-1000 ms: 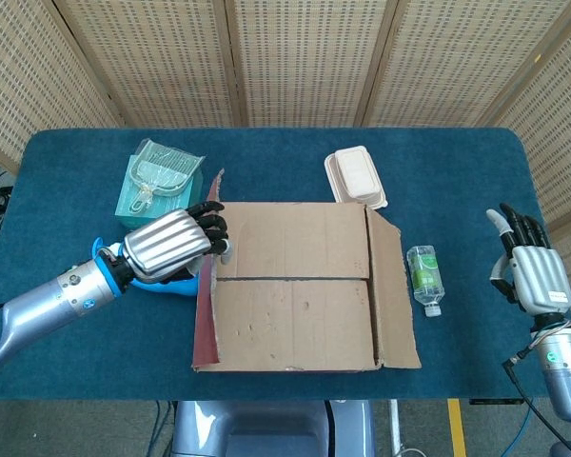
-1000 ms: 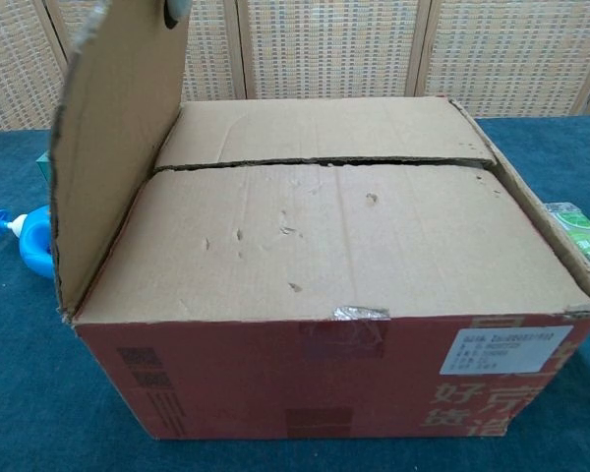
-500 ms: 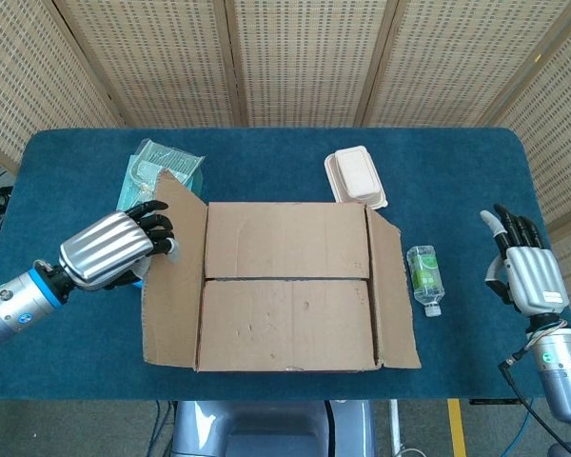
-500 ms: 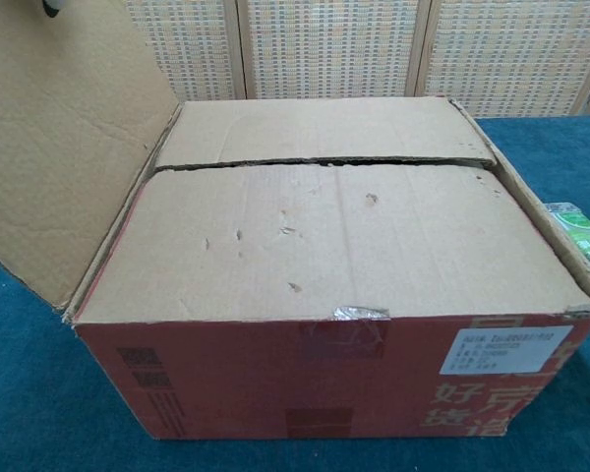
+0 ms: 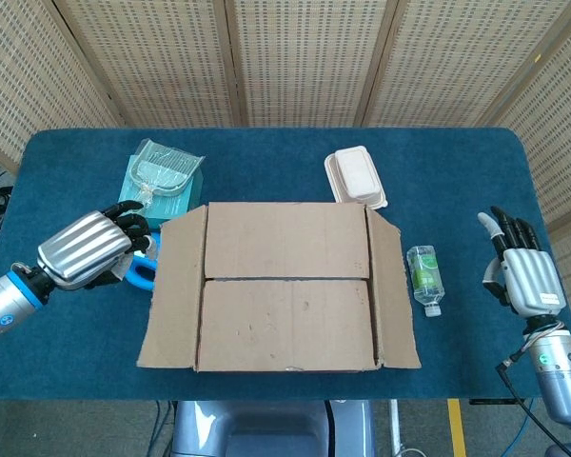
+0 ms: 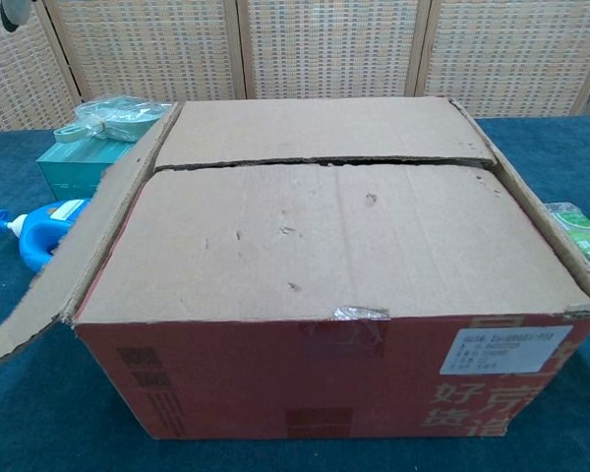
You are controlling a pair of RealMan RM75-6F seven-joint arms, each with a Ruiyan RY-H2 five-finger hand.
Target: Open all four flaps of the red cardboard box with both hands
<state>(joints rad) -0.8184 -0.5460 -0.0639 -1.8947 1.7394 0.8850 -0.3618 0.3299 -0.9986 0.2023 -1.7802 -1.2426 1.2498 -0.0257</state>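
The red cardboard box stands mid-table. Its left flap lies folded outward, and in the chest view this left flap slopes down to the left. The right flap also lies folded out. The far inner flap and near inner flap lie flat and closed, meeting at a seam. My left hand hovers just left of the open flap with fingers curled, holding nothing. At the table's right edge my right hand stays level with fingers spread, far from the box.
A blue spray bottle lies under my left hand. A teal box with a clear packet sits behind it. A white clamshell container is behind the box, and a small water bottle lies to its right.
My left hand swung the left flap from upright to folded fully outward, then drew back to the left. The right hand barely moved.
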